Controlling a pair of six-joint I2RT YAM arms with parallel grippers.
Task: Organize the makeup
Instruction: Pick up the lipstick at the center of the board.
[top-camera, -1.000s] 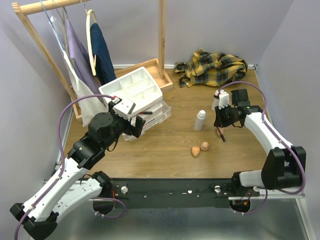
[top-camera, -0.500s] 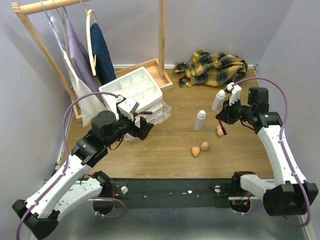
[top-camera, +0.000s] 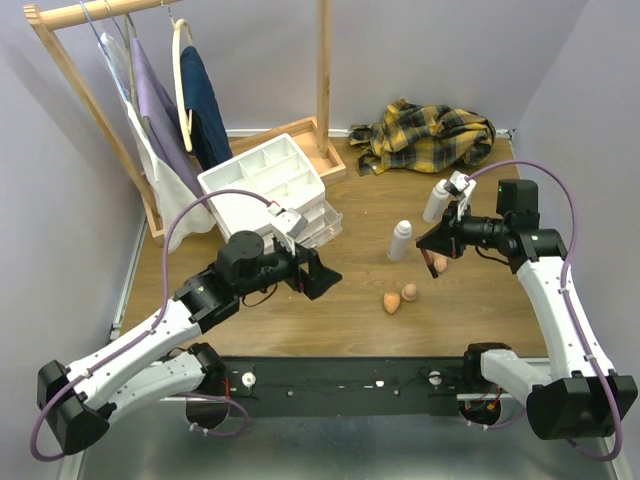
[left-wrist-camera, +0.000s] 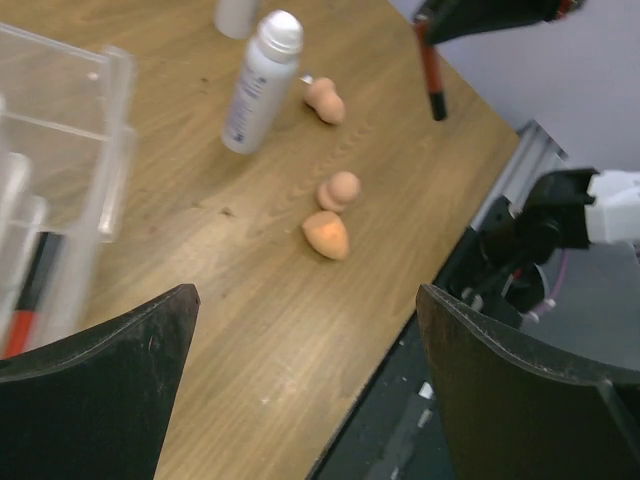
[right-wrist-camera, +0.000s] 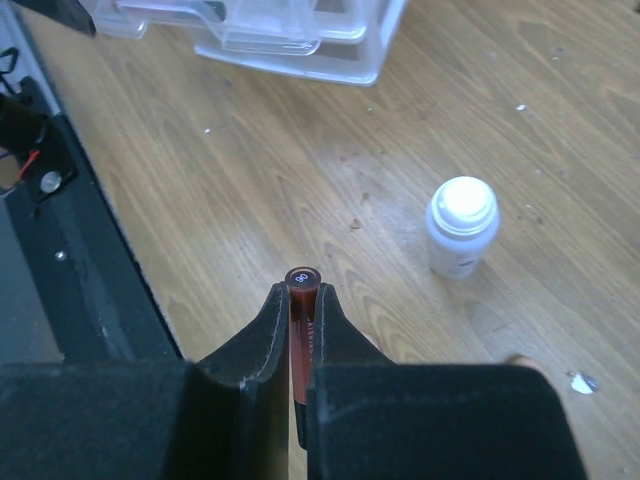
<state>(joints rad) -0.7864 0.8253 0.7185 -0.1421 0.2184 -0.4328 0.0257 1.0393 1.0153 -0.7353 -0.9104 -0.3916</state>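
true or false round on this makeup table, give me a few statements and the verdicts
1. The right gripper is shut on a dark-red pencil. True.
2. The left gripper holds a sponge. False: it is open and empty.
3. Three peach sponges lie on the table. True.
4. The white bottle nearer the drawer unit lies on its side. False: it stands upright.
5. The plaid cloth is inside the drawer unit. False: it lies heaped at the far right of the table.
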